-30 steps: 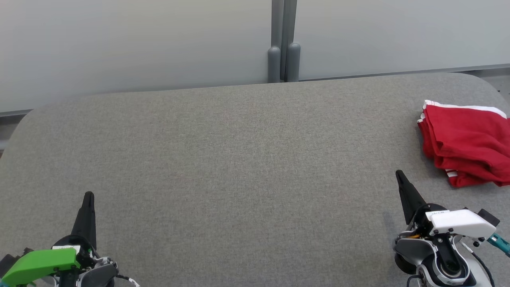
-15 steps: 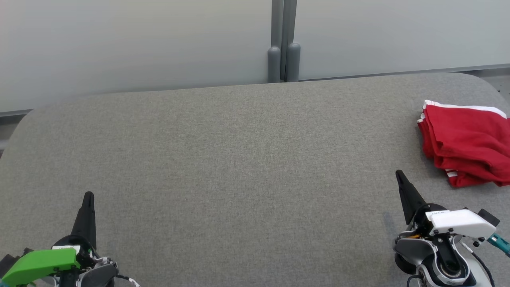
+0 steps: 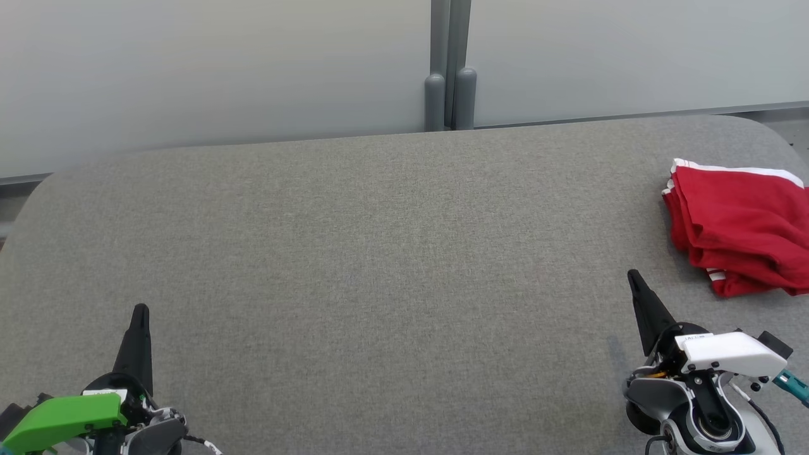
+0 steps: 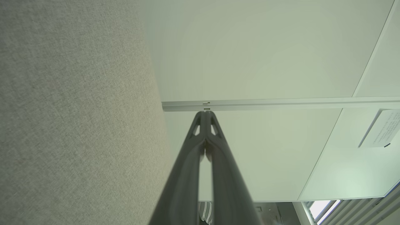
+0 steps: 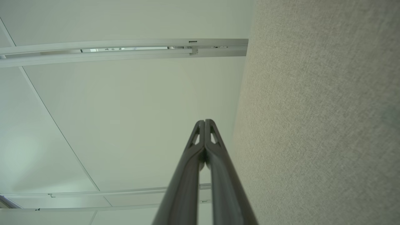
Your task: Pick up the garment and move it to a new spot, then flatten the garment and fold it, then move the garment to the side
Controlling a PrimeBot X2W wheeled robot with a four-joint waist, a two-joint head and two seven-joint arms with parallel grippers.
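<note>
garment: red, folded, at right edge of table.
left tool: 2 fingers pressed together, empty.
right tool: 2 fingers pressed together, near garment, not touching.

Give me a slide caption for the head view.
Red garment folded on the table, far right; left gripper and right gripper shut, clear of it.

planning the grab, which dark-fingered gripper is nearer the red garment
The white-housed right gripper; the red white-trimmed garment lies close to it, far from the green-housed left gripper.
</note>
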